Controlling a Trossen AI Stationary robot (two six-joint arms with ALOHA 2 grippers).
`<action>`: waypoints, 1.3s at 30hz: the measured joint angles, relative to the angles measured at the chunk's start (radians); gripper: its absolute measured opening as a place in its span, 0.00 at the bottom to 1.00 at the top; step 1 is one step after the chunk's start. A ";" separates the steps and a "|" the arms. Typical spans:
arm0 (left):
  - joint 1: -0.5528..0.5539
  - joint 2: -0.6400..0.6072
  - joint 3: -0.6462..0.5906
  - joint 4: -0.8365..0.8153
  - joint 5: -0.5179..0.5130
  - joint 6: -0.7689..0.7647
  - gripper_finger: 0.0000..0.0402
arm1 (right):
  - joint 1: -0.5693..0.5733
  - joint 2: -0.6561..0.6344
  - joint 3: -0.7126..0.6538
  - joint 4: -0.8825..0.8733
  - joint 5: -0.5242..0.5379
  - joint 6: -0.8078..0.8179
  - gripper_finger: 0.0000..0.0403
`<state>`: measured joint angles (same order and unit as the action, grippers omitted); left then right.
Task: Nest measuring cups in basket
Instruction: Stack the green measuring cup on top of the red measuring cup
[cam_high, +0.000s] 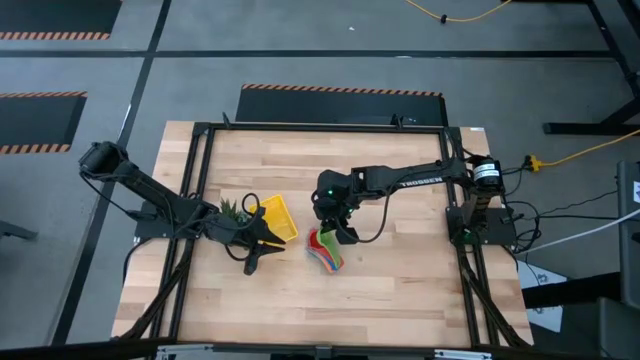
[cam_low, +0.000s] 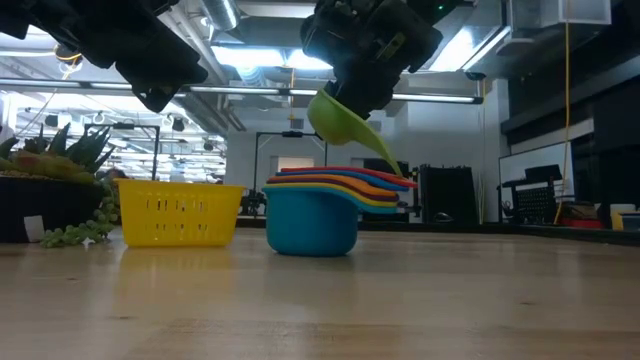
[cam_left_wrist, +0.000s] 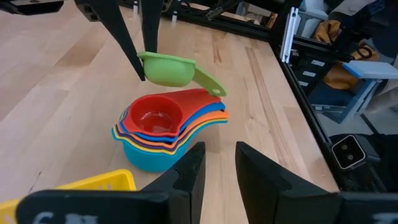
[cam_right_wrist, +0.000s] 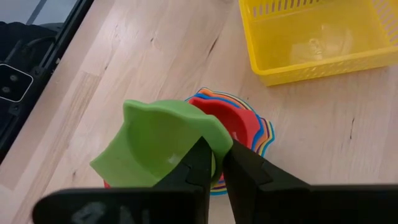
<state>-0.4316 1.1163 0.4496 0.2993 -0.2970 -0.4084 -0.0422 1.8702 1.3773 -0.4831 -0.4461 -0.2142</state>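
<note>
While clamped — right pincer (cam_right_wrist: 214, 163) on green cup (cam_right_wrist: 158, 143)

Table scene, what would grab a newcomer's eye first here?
First, the green measuring cup, pinched at its rim by the right end effector and hanging tilted just above the rainbow stack of nested cups mid-table, red one on top. Next, the bright yellow basket, empty, beside the stack near a small plant, with the left end effector hovering close by, holding nothing.
</note>
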 joint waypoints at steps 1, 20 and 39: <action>0.000 0.000 0.000 0.000 0.000 0.000 0.20 | 0.000 0.000 0.000 0.000 0.000 0.000 0.10; 0.000 0.000 0.000 0.000 -0.002 0.000 0.20 | 0.000 0.000 0.000 0.003 0.000 0.000 0.10; 0.000 0.000 0.000 0.000 -0.002 0.000 0.20 | 0.000 0.000 -0.002 -0.019 0.000 -0.034 0.40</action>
<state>-0.4316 1.1162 0.4496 0.2996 -0.2985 -0.4087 -0.0422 1.8702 1.3758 -0.5025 -0.4465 -0.2478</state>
